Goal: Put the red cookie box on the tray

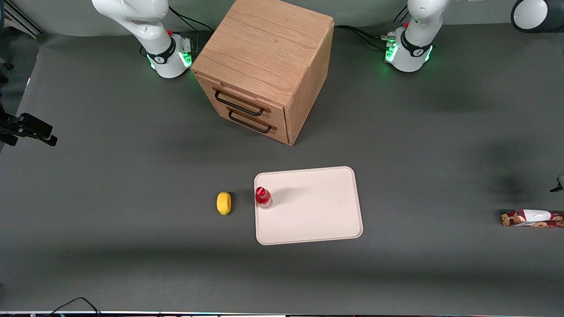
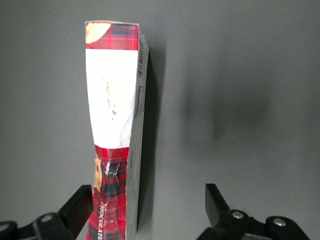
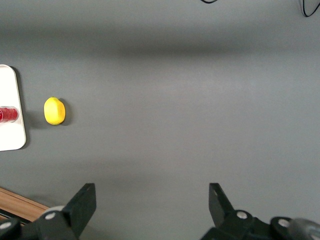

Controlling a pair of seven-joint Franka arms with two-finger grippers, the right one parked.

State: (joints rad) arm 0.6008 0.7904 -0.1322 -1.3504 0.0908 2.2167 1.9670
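We see our left gripper (image 2: pixel 147 210) above the grey desk (image 1: pixel 132 176), fingers (image 2: pixel 216 200) spread wide, holding nothing. The long dark-red cookie box (image 2: pixel 115 135) lies between them, well apart from the pale beige-pink tray (image 1: pixel 317 211).

The table holds one red cookie box (image 1: pixel 532 218), one tray (image 1: pixel 317 211), one small red-capped bottle (image 1: pixel 263 197), one yellow lemon (image 1: pixel 224 203) and one wooden drawer cabinet (image 1: pixel 264 66) with two drawers. One gripper (image 2: pixel 150 212) with two spread fingers hangs above the box.
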